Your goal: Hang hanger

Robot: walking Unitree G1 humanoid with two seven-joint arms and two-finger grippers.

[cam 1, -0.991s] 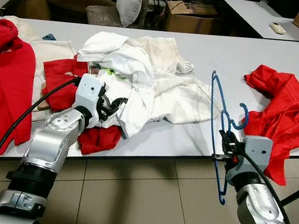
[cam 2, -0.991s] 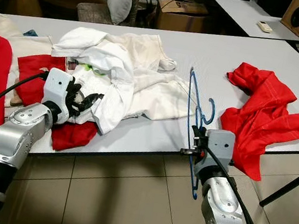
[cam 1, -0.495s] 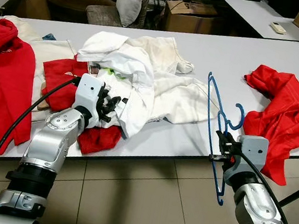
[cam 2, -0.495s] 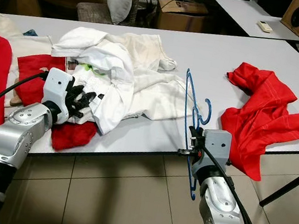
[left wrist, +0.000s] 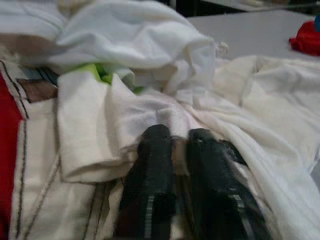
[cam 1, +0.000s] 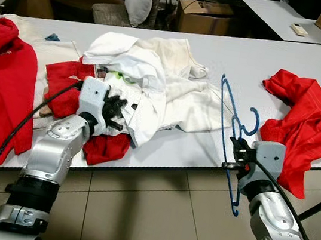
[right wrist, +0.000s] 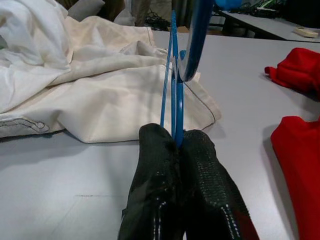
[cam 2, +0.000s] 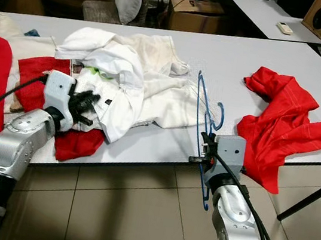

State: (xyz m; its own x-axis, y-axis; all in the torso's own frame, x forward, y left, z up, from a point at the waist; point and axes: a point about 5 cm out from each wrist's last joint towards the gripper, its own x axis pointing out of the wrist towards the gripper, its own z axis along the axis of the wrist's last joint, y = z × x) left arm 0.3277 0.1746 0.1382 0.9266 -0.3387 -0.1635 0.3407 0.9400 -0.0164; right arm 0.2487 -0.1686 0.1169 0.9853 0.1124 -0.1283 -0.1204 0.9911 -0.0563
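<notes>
White table (cam 1: 290,61) carries the clothes. We hold the blue hanger (cam 1: 229,115) upright at its front edge, right gripper (cam 1: 238,156) clamped on it. Left gripper (cam 1: 112,111) looks pinched on the white shirt (cam 1: 147,85). Garment not yet hung.

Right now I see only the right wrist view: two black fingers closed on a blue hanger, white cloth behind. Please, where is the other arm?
Observer: The left gripper is on the table, at the near edge of the white clothes pile.
Operator: Does it hold something?
Observer: In its wrist view the fingers pinch a fold of white fabric.
Operator: How does the hanger stand?
Observer: The blue hanger stands upright in the right gripper at the table's front edge, its lower end below that edge.
</notes>
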